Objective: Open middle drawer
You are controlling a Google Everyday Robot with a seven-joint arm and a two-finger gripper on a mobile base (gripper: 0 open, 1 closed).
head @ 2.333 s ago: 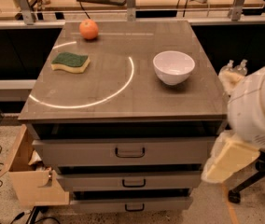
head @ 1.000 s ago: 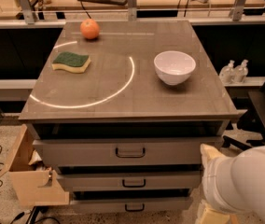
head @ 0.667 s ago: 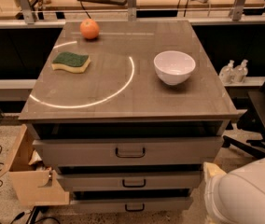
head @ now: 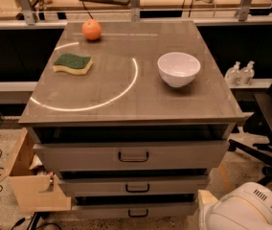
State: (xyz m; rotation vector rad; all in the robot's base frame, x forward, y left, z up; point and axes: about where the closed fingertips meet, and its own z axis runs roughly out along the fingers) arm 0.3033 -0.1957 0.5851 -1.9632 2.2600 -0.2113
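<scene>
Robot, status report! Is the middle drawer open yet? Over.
Gripper out of view; only arm low right. Middle drawer shut. Nothing in front of it. Over.

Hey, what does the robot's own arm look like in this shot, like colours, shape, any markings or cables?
Only part of the arm shows, in the bottom right corner: a rounded, glossy white shell with two small groups of short dark vent slits. A pale cream block sits at its left edge. No cables or lettering are visible on it. The gripper is out of view.
</scene>
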